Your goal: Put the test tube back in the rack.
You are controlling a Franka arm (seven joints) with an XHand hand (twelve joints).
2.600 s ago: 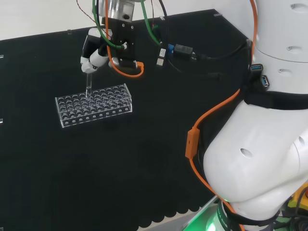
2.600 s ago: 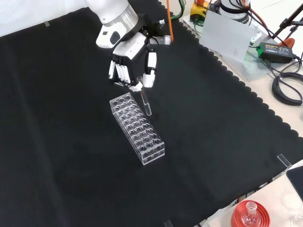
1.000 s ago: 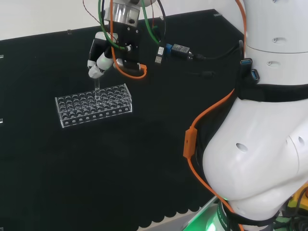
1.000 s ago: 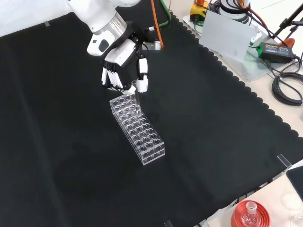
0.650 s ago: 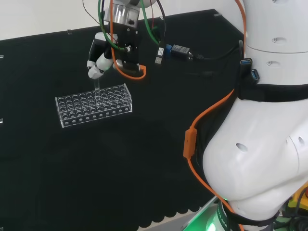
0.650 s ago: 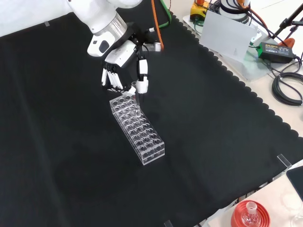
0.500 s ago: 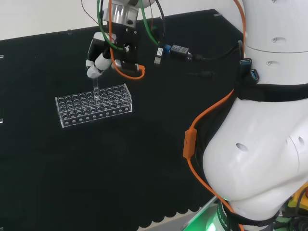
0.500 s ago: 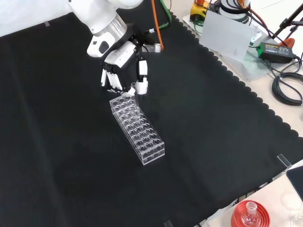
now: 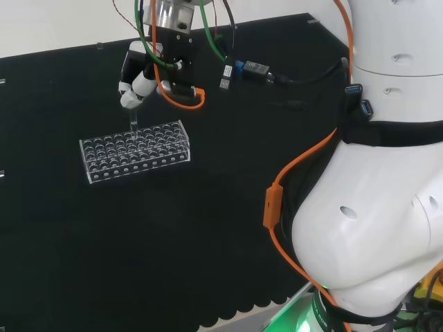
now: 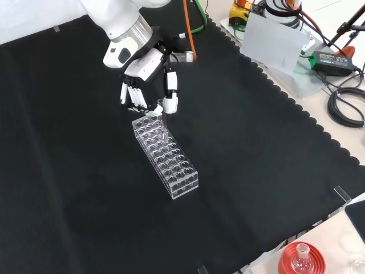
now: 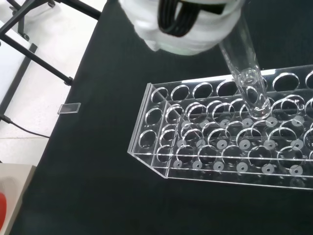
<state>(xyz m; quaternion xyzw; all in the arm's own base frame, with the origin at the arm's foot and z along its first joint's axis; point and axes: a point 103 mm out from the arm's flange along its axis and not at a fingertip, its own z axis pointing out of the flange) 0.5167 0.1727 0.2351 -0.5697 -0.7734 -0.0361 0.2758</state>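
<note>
The robot hand (image 10: 149, 74) hangs over the far end of the rack (image 10: 165, 157) as the front view shows it, fingers (image 10: 132, 98) and thumb curled in a pinch on the upper end of one clear tube (image 9: 132, 122). In the head view the robot hand (image 9: 133, 81) sits above the rack's (image 9: 135, 151) back rows, a little left of its middle, and the tube runs down from it to the rack's top plate.

The tube's long axis is close to upright, with a slight lean. In the wrist view the tube (image 11: 247, 78) slants down from the blurred white part of the robot hand (image 11: 181, 27), and its rounded bottom sits at the top plate of the rack (image 11: 161, 164), over a hole in a row just inside the rack's edge. Whether the tip has already entered that hole or only hovers at its rim I cannot tell. So the coming move looks like a straight descent along the tube's own axis; the lean seems the main risk, since the tip could catch the rim of a hole.

Count: one robot hand, one tube, one rack with many holes. The holes that I can see hold no other tube. The rack stands on the black cloth of the bench (image 10: 256, 171).
</note>
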